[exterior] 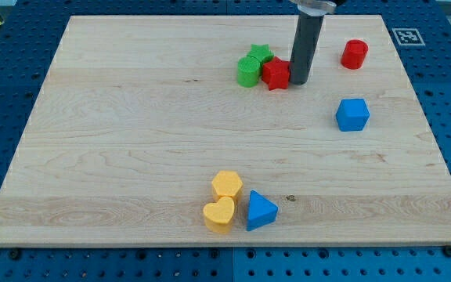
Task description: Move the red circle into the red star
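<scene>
**Eight blocks on the board, tip beside the red star**

The wooden board (131,157) carried eight blocks in all: two red, two green, two blue and two yellow. My tip (298,81) stood just at the view's right of the red star (276,74), touching it or very nearly so. The arm ended in a plain rod, so there was no pincer to open or close.

The red circle (355,54) sat well apart from the star, toward the view's upper right. The green circle (247,71) touched the star's left side, with the green star (259,53) just behind it. A blue hexagon-like block (352,114) lay alone at the right. Near the view's bottom, the yellow hexagon (227,185), yellow heart (219,214) and blue triangle (261,210) clustered together.
</scene>
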You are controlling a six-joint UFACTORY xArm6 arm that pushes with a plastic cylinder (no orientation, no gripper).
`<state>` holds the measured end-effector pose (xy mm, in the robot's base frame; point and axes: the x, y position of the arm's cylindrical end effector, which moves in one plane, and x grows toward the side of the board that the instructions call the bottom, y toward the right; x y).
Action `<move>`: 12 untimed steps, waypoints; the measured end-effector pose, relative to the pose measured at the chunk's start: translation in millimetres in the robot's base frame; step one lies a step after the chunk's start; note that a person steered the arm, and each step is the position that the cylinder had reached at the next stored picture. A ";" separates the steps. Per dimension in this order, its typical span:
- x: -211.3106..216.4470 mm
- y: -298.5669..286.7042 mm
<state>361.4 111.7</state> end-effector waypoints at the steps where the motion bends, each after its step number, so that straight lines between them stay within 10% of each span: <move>1: 7.0 -1.1; 7: 51.0 9.3; 12: -26.2 118.1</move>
<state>335.2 229.8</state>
